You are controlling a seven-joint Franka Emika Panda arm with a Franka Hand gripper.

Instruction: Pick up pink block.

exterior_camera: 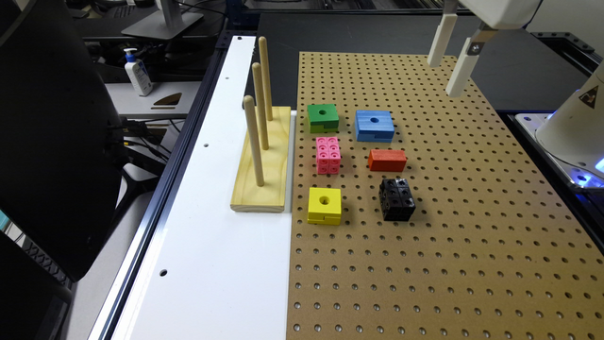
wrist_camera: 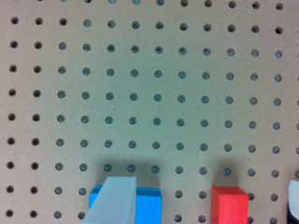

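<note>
The pink block (exterior_camera: 328, 155), made of small holed cubes, lies on the pegboard (exterior_camera: 448, 245) between a green block (exterior_camera: 322, 117) and a yellow block (exterior_camera: 324, 205). My gripper (exterior_camera: 444, 78) hangs high over the board's far side, well off to the exterior view's right of the pink block and touching nothing. In the wrist view the gripper (wrist_camera: 205, 198) is open, one white finger (wrist_camera: 114, 200) over the blue block (wrist_camera: 148, 205) and the other at the frame's edge, nothing between them.
A blue block (exterior_camera: 374, 125), an orange-red block (exterior_camera: 387, 160) and a black holed block (exterior_camera: 397, 199) lie to the exterior view's right of the pink one. A wooden stand with three upright pegs (exterior_camera: 262, 160) sits close on its other side. The robot base (exterior_camera: 575, 127) is at the far right.
</note>
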